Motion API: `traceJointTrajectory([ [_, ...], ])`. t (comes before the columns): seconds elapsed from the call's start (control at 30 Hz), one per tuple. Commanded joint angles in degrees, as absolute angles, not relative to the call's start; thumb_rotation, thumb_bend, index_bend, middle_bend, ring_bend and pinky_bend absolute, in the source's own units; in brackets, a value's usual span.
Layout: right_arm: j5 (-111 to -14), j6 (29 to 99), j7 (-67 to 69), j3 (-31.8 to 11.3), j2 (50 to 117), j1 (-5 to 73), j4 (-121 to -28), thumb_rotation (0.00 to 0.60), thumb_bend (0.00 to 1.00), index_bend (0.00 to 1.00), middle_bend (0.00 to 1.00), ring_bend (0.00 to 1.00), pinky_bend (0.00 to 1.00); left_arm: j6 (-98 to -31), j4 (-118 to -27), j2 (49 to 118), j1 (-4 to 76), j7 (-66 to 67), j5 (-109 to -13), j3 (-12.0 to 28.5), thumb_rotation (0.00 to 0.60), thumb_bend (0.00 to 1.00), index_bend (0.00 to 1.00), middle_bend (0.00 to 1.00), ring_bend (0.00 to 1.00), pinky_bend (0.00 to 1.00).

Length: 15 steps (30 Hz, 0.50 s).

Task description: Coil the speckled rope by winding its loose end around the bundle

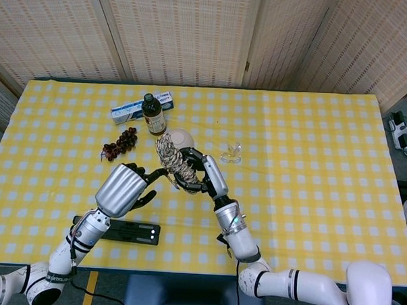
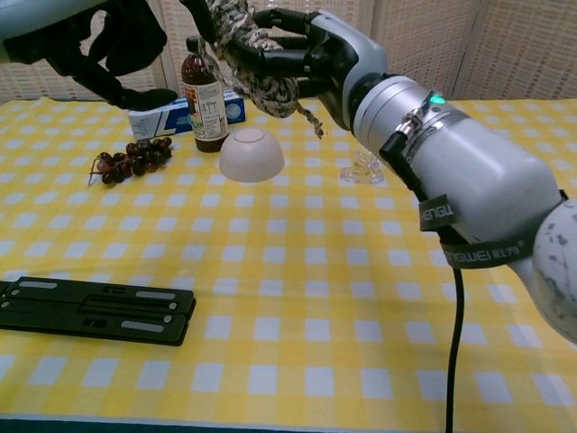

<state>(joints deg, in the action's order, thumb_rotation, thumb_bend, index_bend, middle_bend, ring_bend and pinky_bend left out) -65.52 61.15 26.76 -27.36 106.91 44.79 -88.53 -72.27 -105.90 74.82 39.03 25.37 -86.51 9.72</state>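
Observation:
My right hand (image 1: 206, 174) (image 2: 329, 50) grips the speckled rope (image 1: 169, 156) (image 2: 261, 72), a twisted brown-and-white bundle held upright in the air above the yellow checked table (image 1: 311, 171). A short loose end (image 2: 314, 124) dangles below the fingers of that hand. My left hand (image 1: 121, 189) (image 2: 108, 45) hovers just left of the bundle. Its dark fingers are spread, and nothing shows in them. In the chest view the top of the bundle runs out of frame.
Behind the rope stand a brown bottle (image 1: 153, 115) (image 2: 202, 104), an upturned white bowl (image 1: 184, 137) (image 2: 251, 155), grapes (image 1: 121, 143) (image 2: 135, 158) and a blue-white box (image 1: 131, 109). A clear glass piece (image 1: 231, 152) lies right of the bowl. A black bar (image 1: 129, 232) (image 2: 90, 311) lies near the front edge.

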Motion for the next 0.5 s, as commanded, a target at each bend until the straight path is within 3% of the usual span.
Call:
traceJointTrajectory([
  [0.03,-66.8,61.8,25.8,-27.0,106.0,44.6,-88.1,0.600,0.51,1.00,0.83,0.90,0.78,-72.2,-106.0,74.7,38.7,25.3,-86.3,9.6,0.600,0.33,0.34,0.84,0.74,0.77],
  [0.2,-67.6,62.7,25.0,-27.0,104.0,43.6,-88.7,0.600,0.51,1.00,0.83,0.90,0.78,-72.4,-106.5,73.8,37.4,24.5,-85.0,9.0,0.600,0.32,0.36,0.80,0.71,0.77],
  [0.5,-69.1,62.9,22.9,-25.6,99.6,41.9,-89.8,0.600,0.51,1.00,0.83,0.90,0.78,-74.5,-104.9,72.3,34.0,19.3,-82.8,8.7,0.600,0.32,0.51,0.77,0.68,0.75],
])
